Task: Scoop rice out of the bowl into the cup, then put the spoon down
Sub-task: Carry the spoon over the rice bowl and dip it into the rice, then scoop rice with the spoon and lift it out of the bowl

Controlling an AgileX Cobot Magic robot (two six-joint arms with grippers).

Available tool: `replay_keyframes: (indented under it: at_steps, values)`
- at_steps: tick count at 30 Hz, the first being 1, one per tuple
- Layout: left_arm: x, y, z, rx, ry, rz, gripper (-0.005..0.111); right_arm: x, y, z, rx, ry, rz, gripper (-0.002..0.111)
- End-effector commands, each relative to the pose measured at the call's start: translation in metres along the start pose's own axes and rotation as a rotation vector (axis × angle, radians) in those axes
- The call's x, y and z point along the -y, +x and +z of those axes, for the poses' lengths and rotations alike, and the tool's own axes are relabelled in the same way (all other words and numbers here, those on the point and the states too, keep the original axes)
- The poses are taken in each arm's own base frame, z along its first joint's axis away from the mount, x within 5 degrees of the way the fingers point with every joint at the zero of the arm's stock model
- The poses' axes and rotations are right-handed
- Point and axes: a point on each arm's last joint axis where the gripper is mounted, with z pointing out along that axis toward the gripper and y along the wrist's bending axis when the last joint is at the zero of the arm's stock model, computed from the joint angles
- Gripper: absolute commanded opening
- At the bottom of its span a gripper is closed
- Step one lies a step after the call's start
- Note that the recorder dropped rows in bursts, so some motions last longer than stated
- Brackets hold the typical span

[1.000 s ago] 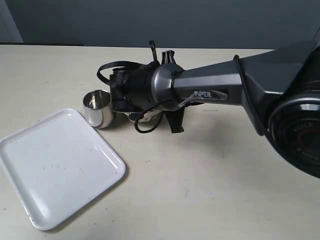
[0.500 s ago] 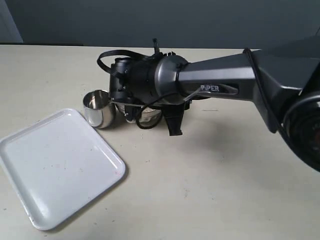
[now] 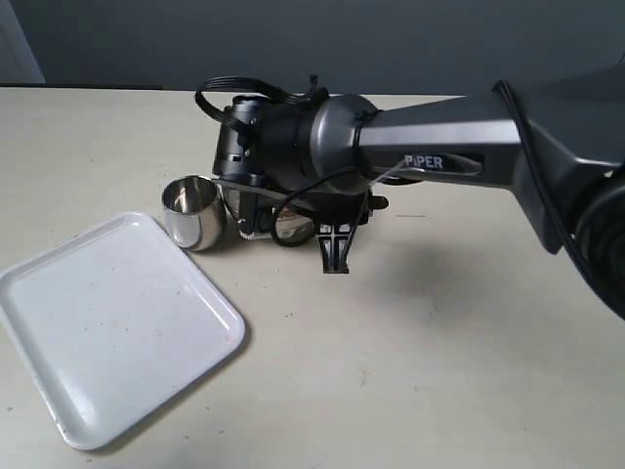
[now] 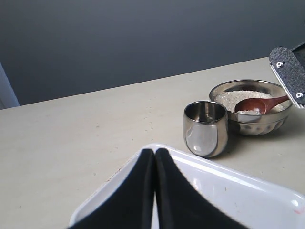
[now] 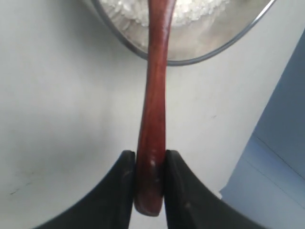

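Observation:
The bowl holds white rice, and the spoon rests with its oval end in the heap. My right gripper is shut on the end of the spoon handle, which runs over the bowl rim to the rice. The steel cup stands upright beside the bowl, close to it; I see no rice in it. In the exterior view the right arm covers most of the bowl, next to the cup. My left gripper is shut and empty, out of the exterior view.
A white square tray lies in front of the cup, near the table's front left, with nothing on it. One right finger pad shows beside the bowl. A dark wall stands behind the table.
The right wrist has rolled a little over the bowl, and its fingers have swung slightly toward the front. Cup and tray have stayed put.

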Motion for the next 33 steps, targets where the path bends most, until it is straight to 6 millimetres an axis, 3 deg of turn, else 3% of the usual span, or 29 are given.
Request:
replay_keyframes:
  at_steps: [1, 22, 33]
  values:
    - [0.000, -0.002, -0.001, 0.022, 0.001, -0.005, 0.001, 0.007, 0.010, 0.006, 0.002, -0.087, 0.070, -0.001]
    - [0.000, -0.002, -0.001, 0.022, 0.001, -0.005, 0.001, 0.007, 0.013, 0.010, 0.023, -0.187, 0.122, -0.001]
    - [0.000, -0.002, -0.001, 0.022, 0.001, -0.005, 0.001, 0.031, 0.014, 0.001, 0.116, -0.278, 0.234, -0.001]
